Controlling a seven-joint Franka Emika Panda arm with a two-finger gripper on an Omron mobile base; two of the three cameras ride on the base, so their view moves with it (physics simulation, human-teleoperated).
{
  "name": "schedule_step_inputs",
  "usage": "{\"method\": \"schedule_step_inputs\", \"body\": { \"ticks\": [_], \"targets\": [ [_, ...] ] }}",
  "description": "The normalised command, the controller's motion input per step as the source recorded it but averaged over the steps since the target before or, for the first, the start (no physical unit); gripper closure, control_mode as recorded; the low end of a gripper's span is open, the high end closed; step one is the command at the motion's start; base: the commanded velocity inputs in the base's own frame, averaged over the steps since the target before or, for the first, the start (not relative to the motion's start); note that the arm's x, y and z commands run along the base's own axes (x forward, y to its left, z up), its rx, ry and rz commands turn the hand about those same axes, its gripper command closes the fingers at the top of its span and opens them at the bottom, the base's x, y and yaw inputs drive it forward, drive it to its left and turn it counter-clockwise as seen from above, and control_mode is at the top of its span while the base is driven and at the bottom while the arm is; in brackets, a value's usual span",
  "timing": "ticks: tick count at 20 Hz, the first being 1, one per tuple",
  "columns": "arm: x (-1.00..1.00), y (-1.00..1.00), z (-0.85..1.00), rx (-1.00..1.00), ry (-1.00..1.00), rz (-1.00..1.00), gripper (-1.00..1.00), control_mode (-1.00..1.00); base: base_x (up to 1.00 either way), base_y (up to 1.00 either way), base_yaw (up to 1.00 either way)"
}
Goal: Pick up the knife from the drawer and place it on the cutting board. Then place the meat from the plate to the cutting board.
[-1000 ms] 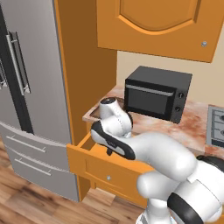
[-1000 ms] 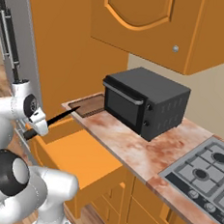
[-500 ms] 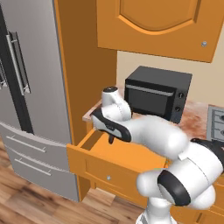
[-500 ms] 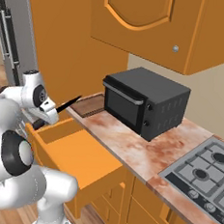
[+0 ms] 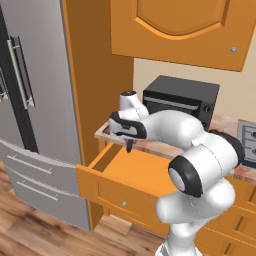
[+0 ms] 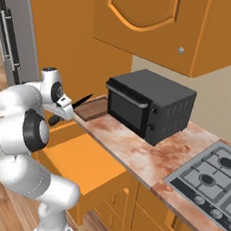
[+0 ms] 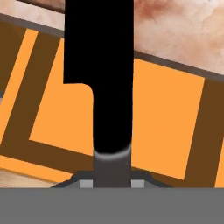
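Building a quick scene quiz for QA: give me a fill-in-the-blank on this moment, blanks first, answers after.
1. The gripper is shut on the ____.
2. The drawer below the counter stands ____.
3. On the counter, the cutting board lies beside the black ____.
4. In the right base view, the knife's blade points toward the ____.

Missing words: knife; open; microwave; cutting board.
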Motion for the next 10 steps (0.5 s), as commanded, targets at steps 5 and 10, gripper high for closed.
{"method": "schedule_step_inputs", "body": {
  "ticks": [5, 10],
  "targets": [
    [0.58, -0.07, 0.00, 0.00, 0.00, 0.00, 1.00, -1.00, 0.00, 0.00, 0.00],
    [0.59, -0.01, 0.00, 0.00, 0.04, 0.00, 1.00, -1.00, 0.00, 0.00, 0.00]
  ]
}}
